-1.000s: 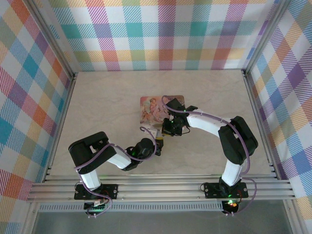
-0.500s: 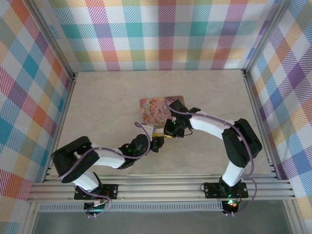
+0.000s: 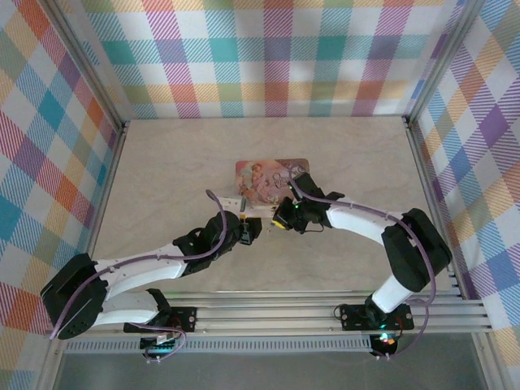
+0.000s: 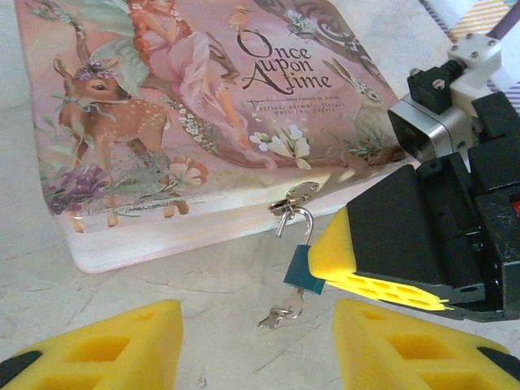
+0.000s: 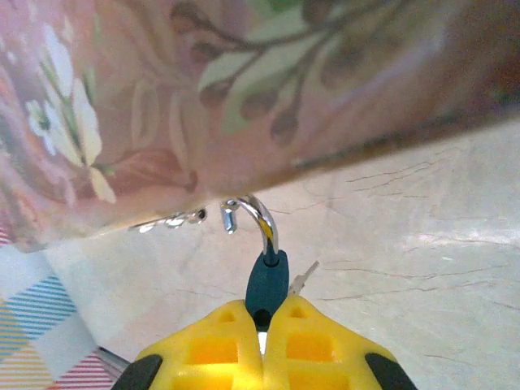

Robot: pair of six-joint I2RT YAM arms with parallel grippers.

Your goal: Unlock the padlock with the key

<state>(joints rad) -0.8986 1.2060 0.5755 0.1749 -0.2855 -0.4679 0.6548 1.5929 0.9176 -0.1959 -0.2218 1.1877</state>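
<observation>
The tiny blue-green padlock [image 4: 305,273] is held up with its thin silver shackle [image 4: 305,221] free of the hasp on the front edge of the pink tin [image 4: 187,106]. My right gripper [image 5: 262,315] is shut on the padlock [image 5: 266,278], its yellow fingers [image 4: 357,253] pinching the body. In the right wrist view the shackle [image 5: 258,215] shows one free end out of the body. The grey key [image 4: 283,313] sticks out of the padlock's underside, its ring end hanging above the table. My left gripper [image 4: 253,349] stands open just in front of the key, touching nothing.
The pink tin [image 3: 272,177] lies mid-table with both grippers [image 3: 246,230] [image 3: 281,218] at its near edge. The marble tabletop [image 3: 171,171] is walled by plaid panels on three sides. The right arm's black wrist [image 4: 479,203] crowds the space right of the padlock.
My left arm has drawn back, lifting its gripper up and left, away from the padlock. The right gripper has stayed at the padlock.
</observation>
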